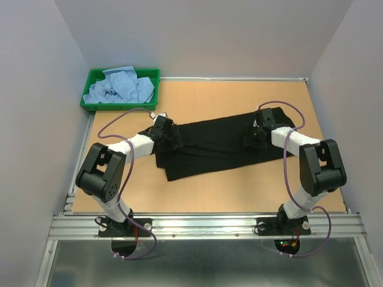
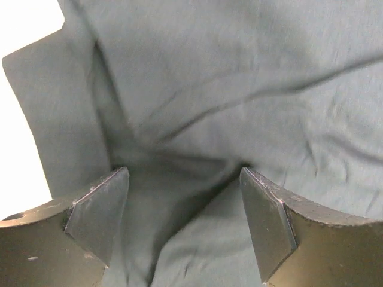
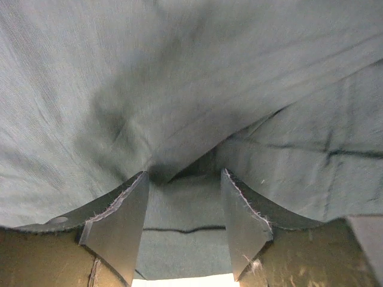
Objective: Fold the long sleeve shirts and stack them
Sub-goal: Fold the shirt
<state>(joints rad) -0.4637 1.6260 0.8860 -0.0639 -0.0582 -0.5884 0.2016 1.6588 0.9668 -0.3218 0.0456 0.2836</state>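
A black long sleeve shirt lies spread in a wide band across the middle of the table. My left gripper is down on its left end, and my right gripper is down on its right end. In the left wrist view the jaws stand wide apart with dark cloth lying flat between the fingers. In the right wrist view the jaws are also apart over creased dark cloth, with a fold running between the fingers. Light blue shirts lie crumpled in a heap at the back left.
A green plastic tray at the table's back left corner holds the blue heap. The wooden tabletop shows in front of and behind the black shirt. Grey walls close in the left, right and back sides.
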